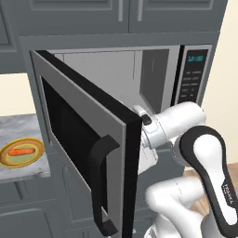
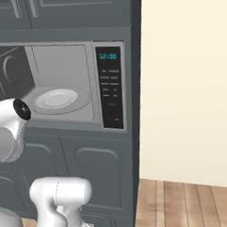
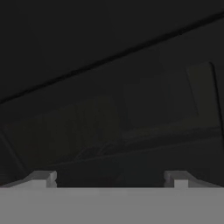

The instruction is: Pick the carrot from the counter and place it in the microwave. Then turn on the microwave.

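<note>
Black glass fills my microwave door (image 1: pixel 88 139), swung wide open nearest me. My gripper (image 3: pixel 109 179) faces a dark surface, jaws spread wide, holding nothing. Left, on the marble counter (image 1: pixel 23 125), the carrot (image 1: pixel 22 152) lies in the yellow-rimmed plate (image 1: pixel 22 153). Farther back, the microwave (image 2: pixel 62 80) cavity holds a white turntable dish (image 2: pixel 57 98).

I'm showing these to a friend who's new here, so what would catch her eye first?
Probably the microwave, its black glass door swung wide open toward the left base camera, with a white plate inside. Next, the orange carrot lying on a yellow-rimmed plate on the marble counter at far left, with the white robot arm beside the door.
</note>
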